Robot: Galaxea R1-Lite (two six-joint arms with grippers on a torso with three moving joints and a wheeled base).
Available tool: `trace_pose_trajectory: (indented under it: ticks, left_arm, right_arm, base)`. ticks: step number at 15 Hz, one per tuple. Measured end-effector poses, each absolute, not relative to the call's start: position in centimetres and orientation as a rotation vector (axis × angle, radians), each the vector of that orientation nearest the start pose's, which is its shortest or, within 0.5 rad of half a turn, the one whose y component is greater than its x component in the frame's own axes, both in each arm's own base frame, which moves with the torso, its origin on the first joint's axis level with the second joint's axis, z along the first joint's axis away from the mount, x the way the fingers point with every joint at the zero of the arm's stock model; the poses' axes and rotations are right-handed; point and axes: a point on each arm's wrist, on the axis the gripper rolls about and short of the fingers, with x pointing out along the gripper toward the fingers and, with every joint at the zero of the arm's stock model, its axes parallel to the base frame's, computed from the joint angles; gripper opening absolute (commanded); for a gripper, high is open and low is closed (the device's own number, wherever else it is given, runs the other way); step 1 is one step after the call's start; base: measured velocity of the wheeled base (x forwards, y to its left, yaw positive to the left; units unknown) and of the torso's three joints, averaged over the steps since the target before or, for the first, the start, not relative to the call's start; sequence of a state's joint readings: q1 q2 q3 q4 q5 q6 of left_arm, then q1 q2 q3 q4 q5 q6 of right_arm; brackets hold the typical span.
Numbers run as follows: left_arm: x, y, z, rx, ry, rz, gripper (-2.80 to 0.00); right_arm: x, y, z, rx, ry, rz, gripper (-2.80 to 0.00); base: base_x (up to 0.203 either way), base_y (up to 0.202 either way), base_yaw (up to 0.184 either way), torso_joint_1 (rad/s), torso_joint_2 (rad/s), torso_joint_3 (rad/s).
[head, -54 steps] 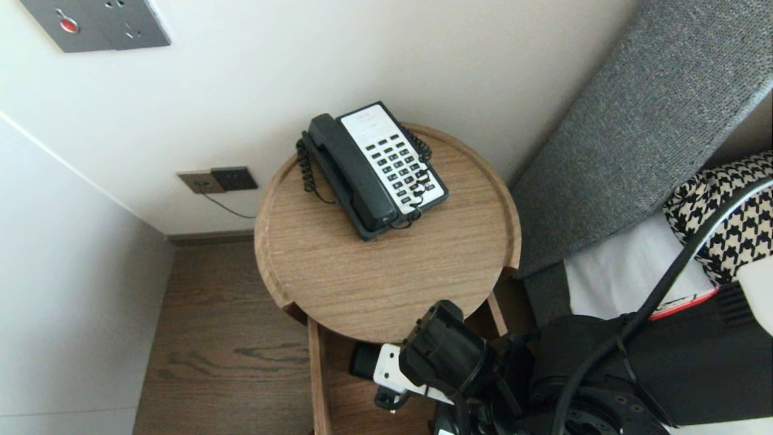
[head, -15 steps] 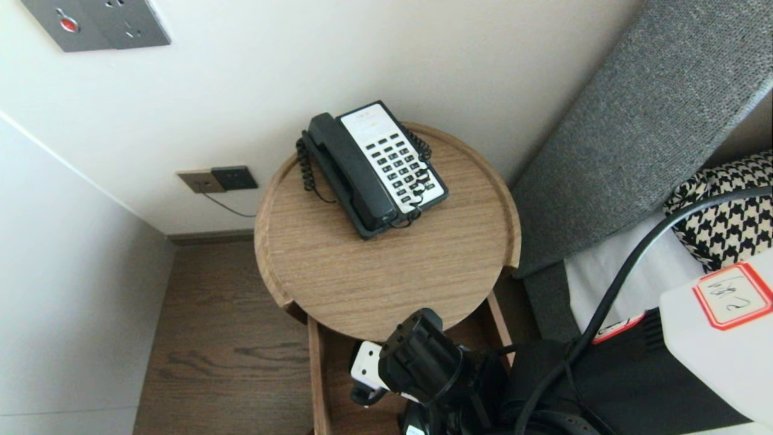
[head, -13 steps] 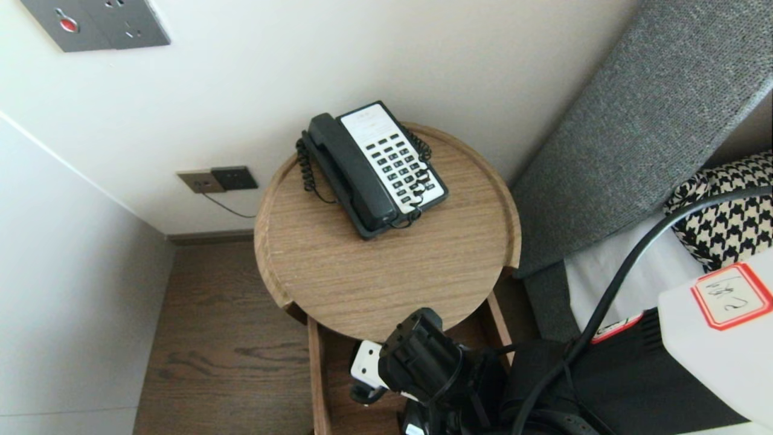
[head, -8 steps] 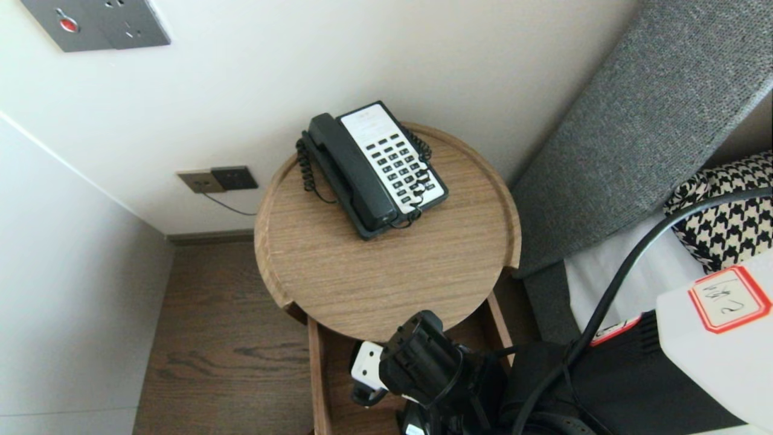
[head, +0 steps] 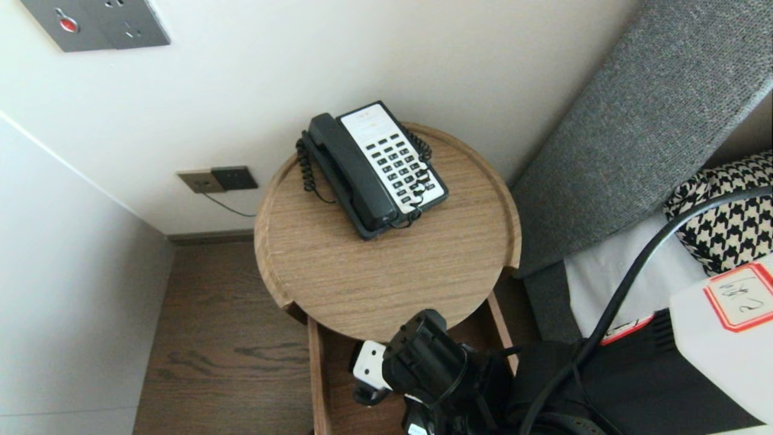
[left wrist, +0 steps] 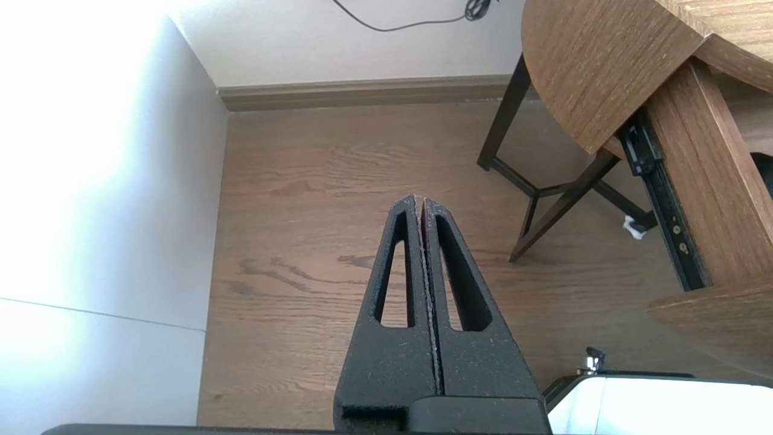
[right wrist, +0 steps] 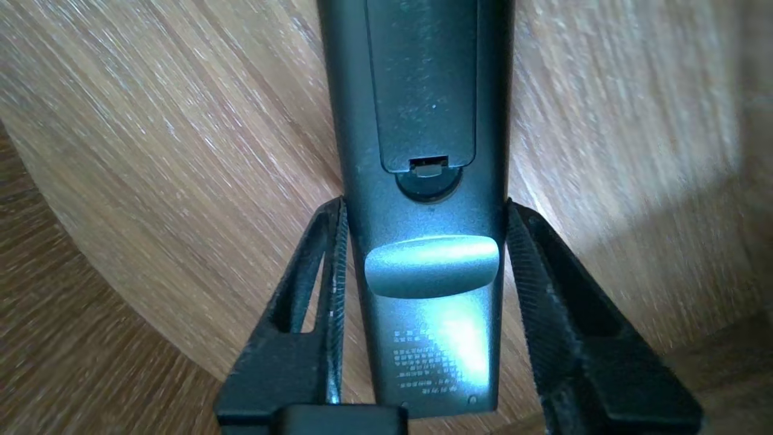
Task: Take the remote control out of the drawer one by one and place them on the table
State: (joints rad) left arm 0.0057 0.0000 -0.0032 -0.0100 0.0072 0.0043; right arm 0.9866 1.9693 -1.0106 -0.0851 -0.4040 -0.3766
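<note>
Round wooden table [head: 362, 284] stands against white wall [head: 362, 48], beside grey headboard [head: 634, 121].

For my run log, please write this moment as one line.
right gripper: shut on remote control, battery cover showing, at open drawer | left gripper: shut, parked above floor

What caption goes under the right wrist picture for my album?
The right gripper grips a dark grey plastic remote control by its sides, battery cover showing, over a light wooden board.

Black slotted fingers [left wrist: 386, 368], thick black cable [head: 625, 287]
</note>
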Motion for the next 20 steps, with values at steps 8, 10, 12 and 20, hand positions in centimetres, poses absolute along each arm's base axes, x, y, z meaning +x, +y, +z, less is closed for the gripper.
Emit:
trace_pose_trajectory:
  ticks: [8,10,12,20]
  left_arm:
    - [-2.3,0.0,7.7,0.005,-0.014,0.013,-2.8]
    - [-2.3,0.0,7.7,0.005,-0.014,0.013,-2.8]
    - [-2.3,0.0,7.7,0.005,-0.014,0.013,-2.8]
    - [-2.3,0.0,7.7,0.005,-0.013,0.013,-2.8]
  right_arm:
    - [19.0,27.3,10.9,-0.921,0.561,0.652,-2.8]
    - [18.8,27.0,11.3,-0.92,0.552,0.645,-2.8]
    - [18.5,26.7,11.8,-0.923,0.538,0.624,-2.8]
    - [16.0,24.8,13.3,-0.92,0.504,0.652,-2.8]
  base:
    - [0.0,0.0,0.0,0.0,0.0,0.0]
    - [0.0,0.0,0.0,0.0,0.0,0.0]
    - [0.0,0.0,0.0,0.0,0.0,0.0]
    - [0.0,0.0,0.0,0.0,0.0,0.0]
